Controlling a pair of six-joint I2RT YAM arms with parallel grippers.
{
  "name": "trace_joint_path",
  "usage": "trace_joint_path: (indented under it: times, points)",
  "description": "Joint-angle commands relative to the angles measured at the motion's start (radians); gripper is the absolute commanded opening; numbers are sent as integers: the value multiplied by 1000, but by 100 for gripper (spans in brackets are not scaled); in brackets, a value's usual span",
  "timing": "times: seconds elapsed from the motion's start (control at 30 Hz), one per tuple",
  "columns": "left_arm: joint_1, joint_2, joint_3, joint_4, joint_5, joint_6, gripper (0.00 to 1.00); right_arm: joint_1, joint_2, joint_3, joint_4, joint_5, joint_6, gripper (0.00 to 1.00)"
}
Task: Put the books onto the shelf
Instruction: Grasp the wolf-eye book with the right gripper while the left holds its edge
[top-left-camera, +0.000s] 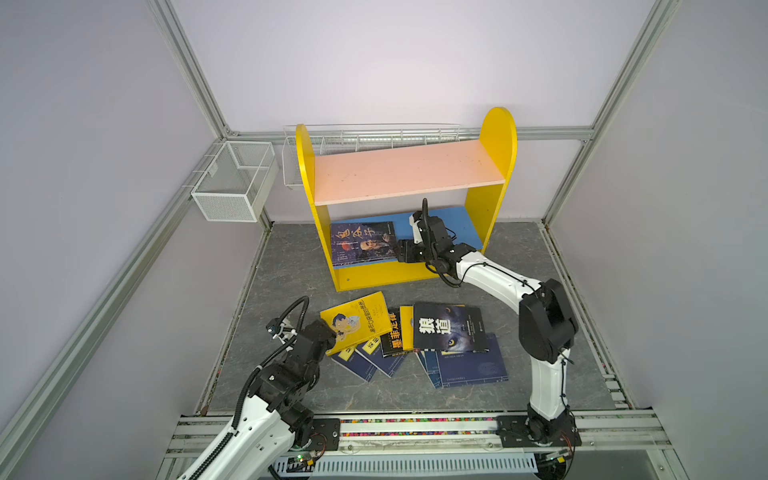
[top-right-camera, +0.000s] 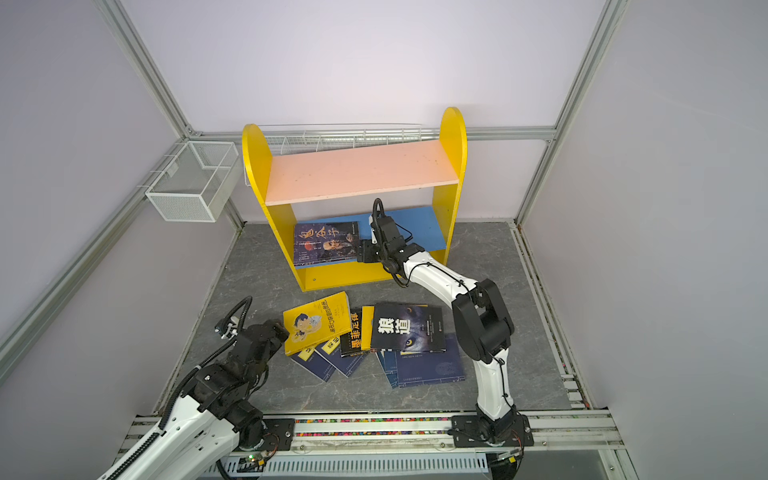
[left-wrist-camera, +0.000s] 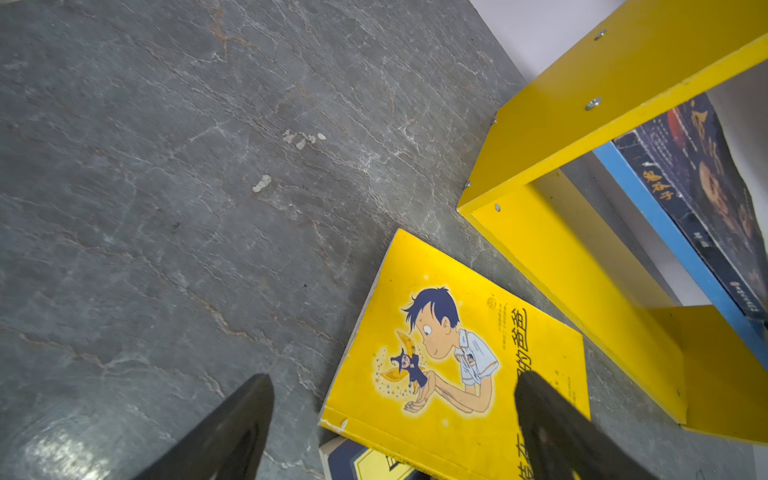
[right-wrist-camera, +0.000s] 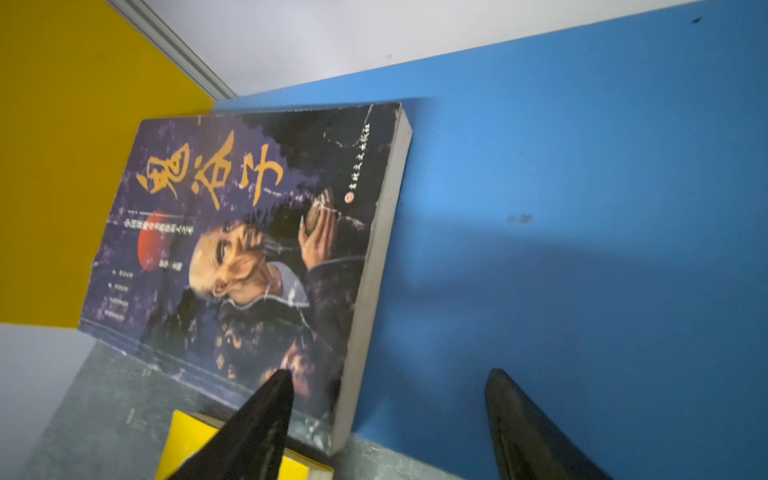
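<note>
Noting the right end effector (top-left-camera: 403, 251) first: it sits at the open front of the shelf (top-left-camera: 496, 137), level with the blue lower board (right-wrist-camera: 582, 166), its fingers spread wide and gripping nothing. In the right wrist view one finger (right-wrist-camera: 266, 415) overlaps a corner of the portrait book (top-left-camera: 363, 243); the other is over bare blue board.

Portrait book: lies flat, cover up, on the shelf's lower board, close to the shelf's left side panel and under the pink upper board (top-left-camera: 407, 172).

Left end effector (left-wrist-camera: 395, 376): low over the worktop (top-left-camera: 291, 270), in front of the shelf and off toward its left side. Fingers stand wide apart, nothing clamped. One finger is over the yellow cartoon book (top-left-camera: 359, 320), the other over bare worktop. Whether that finger touches the cover, I cannot tell from this angle.

Remaining books: a loose overlapping heap on the worktop in front of the shelf, near it but not touching.
- Yellow cartoon book on top, at the end before the shelf's left side, skewed, resting on navy books (top-left-camera: 374, 359) with yellow labels.
- Black book with orange characters (top-left-camera: 395, 332) just beside it, partly covered.
- Wolf-cover book (top-left-camera: 449, 328) before the shelf's right half, lying on more navy covers.

White mesh basket (top-left-camera: 232, 183) hangs on the frame left of the shelf.
</note>
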Motion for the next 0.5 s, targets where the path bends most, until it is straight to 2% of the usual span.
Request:
trace_joint_path:
  times: [0.0,0.07,0.23,0.33,0.47]
  points:
    - [5,22,8,97,43,116,91,17,-141,-100,-29,21,-129,76]
    - [5,59,14,157,84,184,92,18,-222,-159,-72,20,-111,76]
    - [-22,248,51,371,280,384,92,18,-435,-361,-214,-22,-46,76]
    - [-114,389,119,451,346,528,92,9,-555,-478,-339,-7,22,76]
    - [-240,564,236,485,449,690,93,-64,-718,-639,-463,-27,115,77]
